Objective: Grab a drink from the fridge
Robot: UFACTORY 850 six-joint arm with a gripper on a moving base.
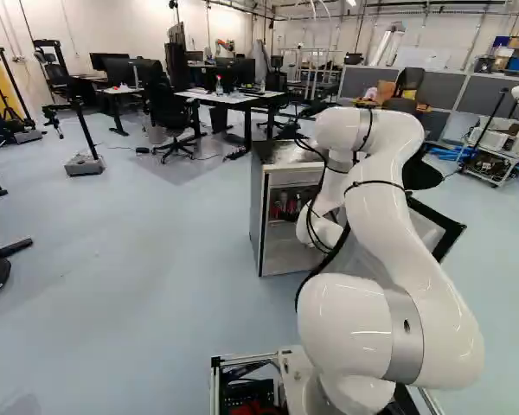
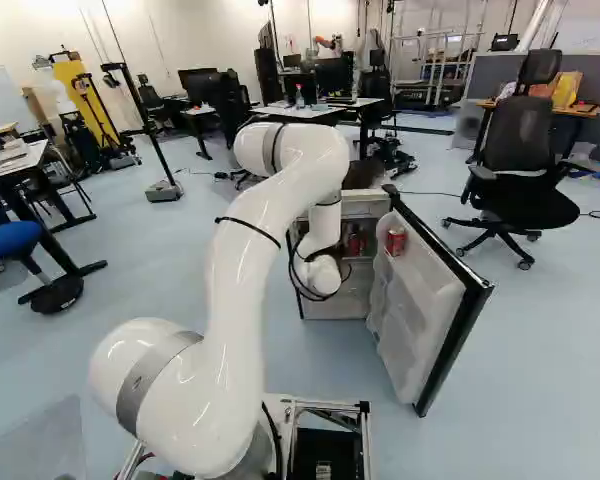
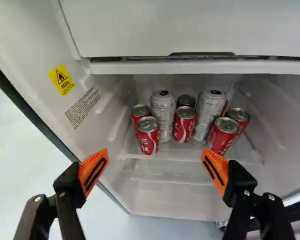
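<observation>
The jaws stand open before the fridge shelf; red and silver cans cluster near its front edge.

The fridge stands upright, its white-lined door swung wide open to the right. On its shelf stand two tall silver cans, left and right of the middle, among shorter red cans: three near, one far left, one far right, one between the silver pair, probably red too, mostly hidden. Another red can sits high in the door.
</observation>
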